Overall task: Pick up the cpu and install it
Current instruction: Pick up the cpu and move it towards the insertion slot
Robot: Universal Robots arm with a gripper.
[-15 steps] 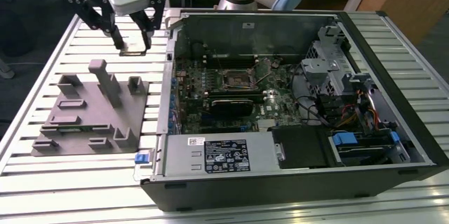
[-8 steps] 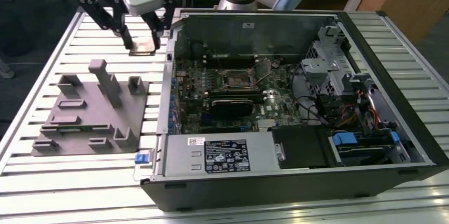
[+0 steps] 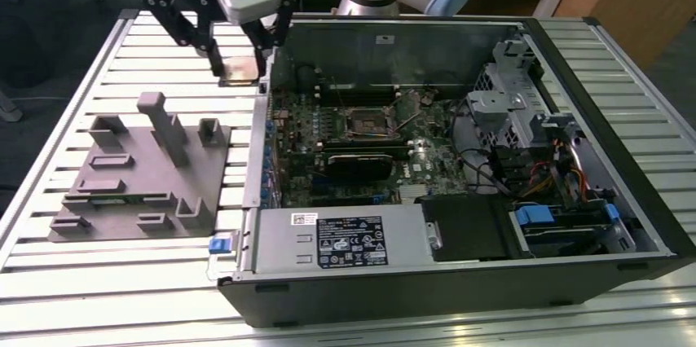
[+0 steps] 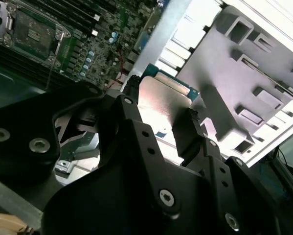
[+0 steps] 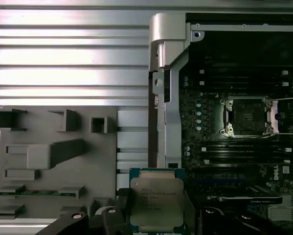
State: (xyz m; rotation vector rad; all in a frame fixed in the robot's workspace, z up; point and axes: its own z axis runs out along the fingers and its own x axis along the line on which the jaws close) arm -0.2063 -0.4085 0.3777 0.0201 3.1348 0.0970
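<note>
Above the slatted tabletop (image 3: 98,78), between the grey fixture (image 3: 130,176) and the open computer case (image 3: 620,143), the gripper (image 3: 240,66) is clamped on the cpu (image 3: 241,81), one finger on each of two opposite edges. In both wrist views the chip's pale metal top faces the camera, with its green board edging visible past the lid. It seems to hang clear of the slats, though the exterior view leaves that unsure. The motherboard socket (image 5: 247,116) sits inside the case, well apart from the chip.
</note>
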